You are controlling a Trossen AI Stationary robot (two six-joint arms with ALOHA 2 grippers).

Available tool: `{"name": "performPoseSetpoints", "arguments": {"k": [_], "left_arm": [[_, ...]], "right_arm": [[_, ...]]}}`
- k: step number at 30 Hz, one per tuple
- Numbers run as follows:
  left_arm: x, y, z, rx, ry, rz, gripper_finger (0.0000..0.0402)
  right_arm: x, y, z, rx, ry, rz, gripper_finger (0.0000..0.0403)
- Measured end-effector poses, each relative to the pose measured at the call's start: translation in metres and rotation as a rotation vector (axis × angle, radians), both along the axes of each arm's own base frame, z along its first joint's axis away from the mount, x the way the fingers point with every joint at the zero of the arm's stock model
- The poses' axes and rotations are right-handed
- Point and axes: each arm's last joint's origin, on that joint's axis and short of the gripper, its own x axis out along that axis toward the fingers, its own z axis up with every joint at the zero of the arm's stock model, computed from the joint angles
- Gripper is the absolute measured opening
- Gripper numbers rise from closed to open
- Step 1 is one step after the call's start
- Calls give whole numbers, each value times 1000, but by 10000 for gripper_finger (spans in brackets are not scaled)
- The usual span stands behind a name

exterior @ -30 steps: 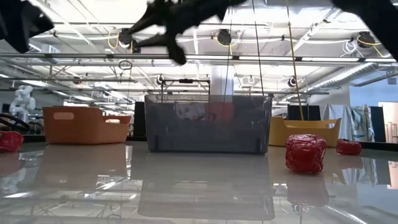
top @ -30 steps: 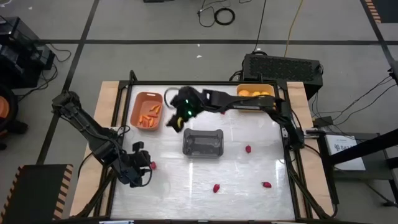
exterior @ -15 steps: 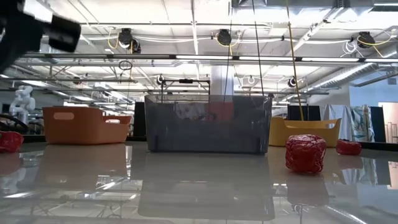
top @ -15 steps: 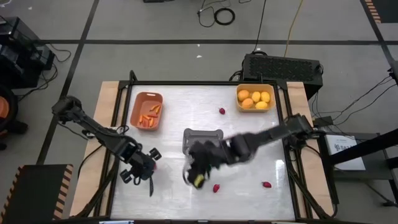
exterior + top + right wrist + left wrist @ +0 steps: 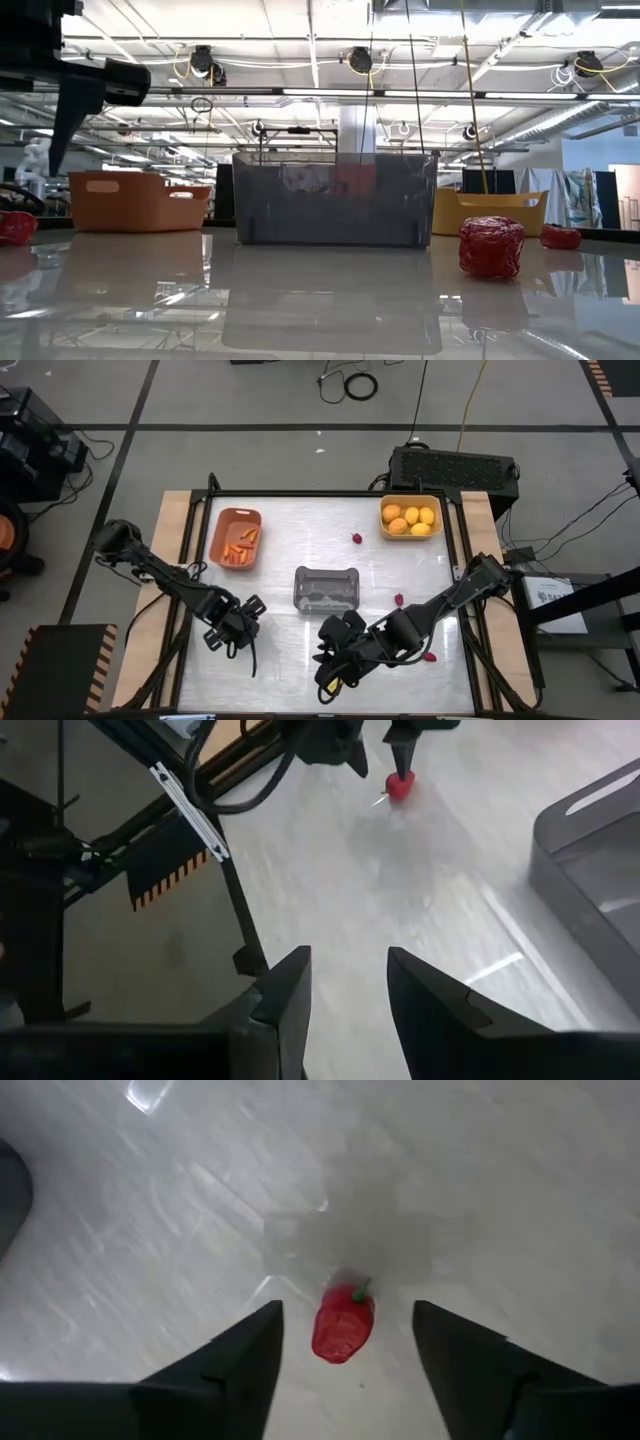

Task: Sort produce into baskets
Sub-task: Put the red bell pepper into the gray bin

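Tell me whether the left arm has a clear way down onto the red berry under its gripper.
Probably yes. The left gripper hangs over the red berry with fingers open on either side of it, and only bare table lies around it.

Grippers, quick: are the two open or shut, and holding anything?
Left gripper: open, empty, straddling a red berry.
Right gripper: open, holding nothing.

The white table (image 5: 300, 650), edged in pale wood, stands on a grey floor (image 5: 250, 450) crossed by dark lines. A black box (image 5: 455, 468) sits just beyond the table's far edge, with a coiled cable (image 5: 358, 386) farther out. Behind the table, the low view shows ceiling trusses (image 5: 300, 95) and strip lights (image 5: 420, 92), possibly a workshop hall.
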Motion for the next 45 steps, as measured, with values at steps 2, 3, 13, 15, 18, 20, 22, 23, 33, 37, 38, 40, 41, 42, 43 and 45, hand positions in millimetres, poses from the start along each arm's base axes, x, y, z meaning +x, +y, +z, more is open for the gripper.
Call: {"name": "performPoseSetpoints", "arguments": {"k": [2, 3, 13, 15, 18, 20, 22, 23, 33, 37, 38, 40, 41, 42, 43, 45], "left_arm": [[1, -1, -3, 8, 12, -1, 250], [2, -1, -5, 12, 20, 0, 258], [12, -1, -33, 88, 121, -4, 269], [14, 0, -38, 100, 143, 5, 269], [16, 2, -43, 111, 165, 15, 268], [16, 3, -44, 111, 176, 18, 260], [16, 4, -44, 102, 180, 11, 245], [16, 4, -44, 101, 182, 1, 234], [19, 13, -44, 86, 198, 40, 127], [20, 19, -38, 75, 186, 64, 106], [21, 20, -35, 71, 180, 71, 104], [24, 23, -25, 55, 151, 89, 102], [26, 25, -19, 43, 128, 103, 101], [28, 26, -12, 30, 104, 113, 101], [30, 29, -5, 17, 81, 132, 101], [36, 33, 12, -16, 16, 165, 101]], "right_arm": [[0, -1, 0, -10, 2, 5, 125], [0, -2, -1, -15, 7, 5, 125], [1, -5, -2, -40, 25, 20, 125], [1, -5, -2, -41, 24, 22, 125], [0, -5, -2, -40, 25, 24, 125], [0, -5, -2, -39, 25, 23, 125], [0, -4, -2, -38, 25, 24, 125], [0, -4, -2, -37, 26, 24, 125], [0, -4, -2, -16, 27, 11, 125], [-2, -4, 2, 10, 30, 24, 125], [-3, -5, 3, 13, 26, 25, 125], [-5, -6, 7, 22, 22, 29, 125], [-6, -6, 8, 27, 20, 32, 125], [-7, -6, 10, 31, 17, 35, 125], [-8, -7, 12, 34, 14, 36, 125], [-11, -8, 16, 37, 13, 35, 125]]}}
